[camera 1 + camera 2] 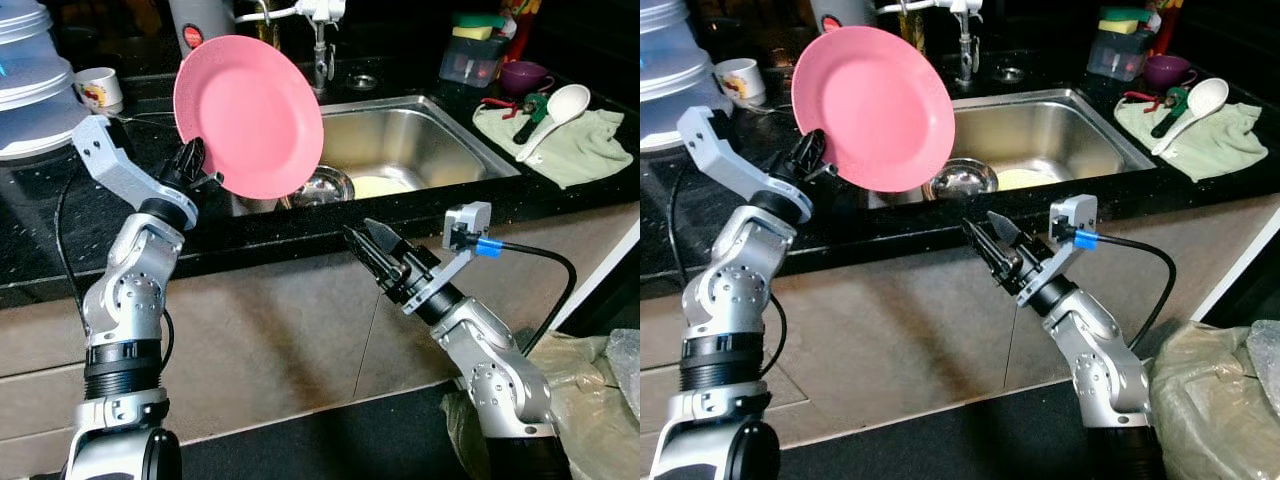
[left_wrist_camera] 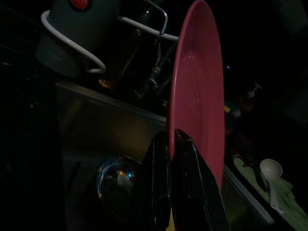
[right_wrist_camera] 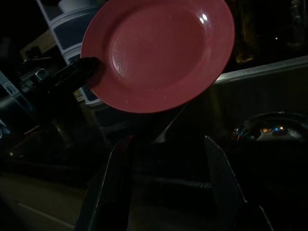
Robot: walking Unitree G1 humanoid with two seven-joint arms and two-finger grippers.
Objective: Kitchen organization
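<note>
Left gripper (image 1: 192,160) closed on the rim of the plate (image 1: 250,115), held tilted above the sink (image 1: 420,140). Right gripper (image 1: 372,243) in front of the sink, above the worktop (image 1: 60,215) edge, fingers open.

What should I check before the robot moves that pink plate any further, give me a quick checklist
1. Left gripper clamped on the pink plate rim: ok.
2. Hold is secure: cannot tell, it pinches only the plate's edge.
3. Right gripper open and free: ok, above the counter front.
4. Sink has room: not ok, a steel bowl sits under the plate.
5. Faucet clear of the plate: cannot tell.
</note>
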